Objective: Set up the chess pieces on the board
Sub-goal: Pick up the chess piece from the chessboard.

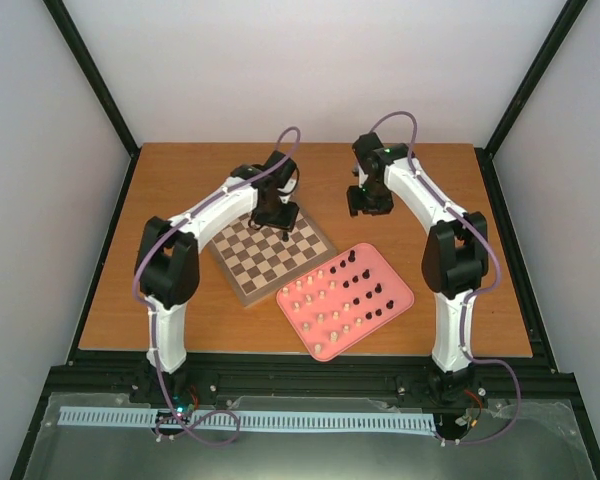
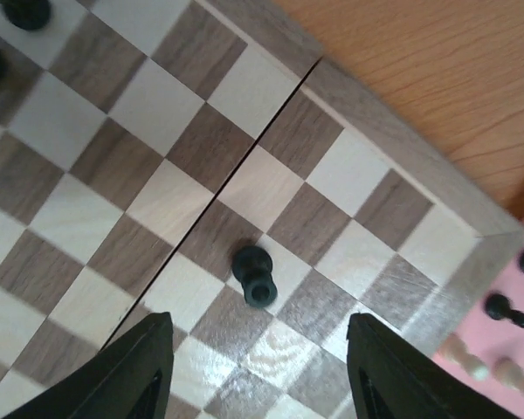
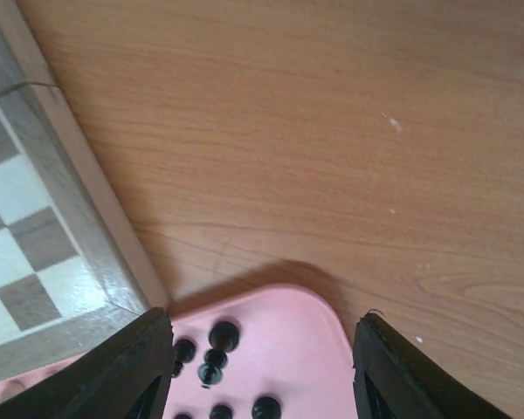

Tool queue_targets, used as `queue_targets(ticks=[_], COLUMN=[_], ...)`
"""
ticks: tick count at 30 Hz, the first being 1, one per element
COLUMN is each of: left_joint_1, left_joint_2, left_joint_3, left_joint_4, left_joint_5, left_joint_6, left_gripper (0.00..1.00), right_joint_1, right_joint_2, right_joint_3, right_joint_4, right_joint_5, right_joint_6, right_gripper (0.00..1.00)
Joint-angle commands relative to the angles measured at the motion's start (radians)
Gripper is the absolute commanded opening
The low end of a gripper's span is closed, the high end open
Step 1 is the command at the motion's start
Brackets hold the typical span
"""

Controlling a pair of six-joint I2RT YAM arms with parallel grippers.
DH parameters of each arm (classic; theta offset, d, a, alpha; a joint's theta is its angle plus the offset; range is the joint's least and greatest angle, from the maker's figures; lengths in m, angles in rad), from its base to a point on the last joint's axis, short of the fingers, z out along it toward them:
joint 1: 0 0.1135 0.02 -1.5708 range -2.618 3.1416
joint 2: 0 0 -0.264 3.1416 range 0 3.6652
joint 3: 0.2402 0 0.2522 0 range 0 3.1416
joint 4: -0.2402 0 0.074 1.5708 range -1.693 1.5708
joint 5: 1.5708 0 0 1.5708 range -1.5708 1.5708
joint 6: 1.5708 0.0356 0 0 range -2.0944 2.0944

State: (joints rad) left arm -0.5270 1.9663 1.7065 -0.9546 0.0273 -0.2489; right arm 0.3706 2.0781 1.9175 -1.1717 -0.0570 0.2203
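A wooden table (image 1: 180, 320) is seen filling the middle of the top view. Across it the left arm (image 1: 195, 225) is bent up from the lower left and the right arm (image 1: 425, 200) from the lower right. The board (image 1: 265, 262) is laid at an angle at the centre of the frame. The pink tray (image 1: 404, 296) is set just beside the board's lower right edge, with one corner of the tray close against the border. The left gripper (image 1: 277, 215) is held over the upper corner of the board. In its wrist view its fingers (image 2: 140, 375) are spread apart at the lower edge, with nothing between them. The right gripper (image 1: 368, 200) is held above bare table to the upper right of the board, beyond the tray's upper corner. Its fingers (image 3: 131, 367) are likewise parted and nothing is gripped. Cream pieces (image 1: 315, 300) are stood in rows in the left part of the tray and dark pieces (image 1: 368, 285) in the right part. In the left wrist view a single dark piece (image 2: 253, 275) is seen on the board just above the gap between the fingers, touched by neither. Two further dark ones are seen at the upper left corner of that view, cut off by the frame edge.
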Motion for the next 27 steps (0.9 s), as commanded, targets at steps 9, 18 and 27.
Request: queue_targets(ticks=[9,18,27], left_joint_1=[-0.008,-0.017,-0.019], left_joint_2=[0.124,0.138,0.159], left_joint_3=[0.071,0.066,0.076], left_joint_4=[-0.018,-0.022,-0.022], left_joint_5=[-0.003,0.013,0.025], left_joint_6=[-0.024,-0.019,-0.018], left_gripper=[0.50,0.39,0.31], right_joint_1=[-0.050,-0.056,-0.059], right_joint_2=[-0.099,-0.076,-0.073], right_joint_3=[-0.102,-0.097,-0.107], right_joint_4=[0.046,0.050,0.054], right_joint_5=[0.007,0.000,0.002], right_joint_6=[-0.054,-0.060,-0.064], right_gripper=[0.57,0.57,0.57])
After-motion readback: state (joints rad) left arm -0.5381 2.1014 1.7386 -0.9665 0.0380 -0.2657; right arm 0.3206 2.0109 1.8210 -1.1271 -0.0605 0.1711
